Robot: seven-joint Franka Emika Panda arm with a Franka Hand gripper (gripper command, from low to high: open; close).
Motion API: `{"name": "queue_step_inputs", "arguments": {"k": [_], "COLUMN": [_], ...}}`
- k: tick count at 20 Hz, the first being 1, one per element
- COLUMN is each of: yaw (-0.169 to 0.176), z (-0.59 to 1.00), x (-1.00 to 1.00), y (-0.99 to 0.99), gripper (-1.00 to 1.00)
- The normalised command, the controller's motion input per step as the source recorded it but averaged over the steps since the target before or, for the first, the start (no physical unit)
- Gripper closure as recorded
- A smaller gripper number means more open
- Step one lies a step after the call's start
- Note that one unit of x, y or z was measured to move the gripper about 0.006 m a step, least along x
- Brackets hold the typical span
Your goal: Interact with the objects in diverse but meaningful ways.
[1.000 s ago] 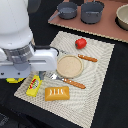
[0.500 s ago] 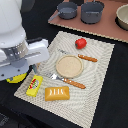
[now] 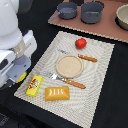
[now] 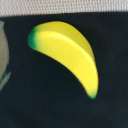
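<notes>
Exterior view. A white robot arm (image 3: 15, 47) fills the exterior view's left, bent down over the edge of a striped beige placemat (image 3: 97, 70) that lies on a dark table (image 3: 112, 107). The end effector is hidden behind the arm's own body, so whether it is open or closed cannot be told. A sliver of the yellow banana (image 3: 21, 77) shows just below the arm, on the dark table just off the placemat's edge.

On the placemat, a small yellow box (image 3: 34, 85) with a coloured label lies near the corner nearest the arm; beside it, toward the exterior view's right, lies an orange ridged bread-like block (image 3: 57, 93). A round tan plate (image 3: 69, 66) sits at the mat's centre. An orange-handled fork (image 3: 68, 81) lies just beside the plate on the side nearer the bread block, and an orange-handled knife (image 3: 80, 56) lies along the plate's far side. A red tomato-like fruit (image 3: 80, 43) rests near the mat's far edge, apart from the plate. Beyond the mat, a brown board (image 3: 107, 29) carries two grey pots (image 3: 67, 9) (image 3: 92, 11) and part of a pale bowl (image 3: 122, 16).

Wrist view. The banana (image 4: 67, 55) lies flat on the dark surface, its tips green. A finger of the end effector is visible at the left edge, and nothing touches the fruit. A strip of the placemat (image 4: 60, 5) runs along one edge of the frame.
</notes>
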Motion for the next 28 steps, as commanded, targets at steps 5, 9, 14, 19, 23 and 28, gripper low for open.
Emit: {"name": "queue_step_inputs", "arguments": {"k": [5, 9, 14, 19, 23, 28], "yaw": [0.092, 0.098, 0.105, 0.029, 0.038, 0.085], "z": [-0.17, -0.28, -0.22, 0.00, -0.08, -0.25], "x": [-0.44, -0.72, -0.46, 0.29, 0.11, -0.09], "y": [0.00, 0.02, 0.00, 0.01, 0.06, 0.02], "gripper": [-1.00, -1.00, -1.00, -1.00, -1.00, -1.00]}}
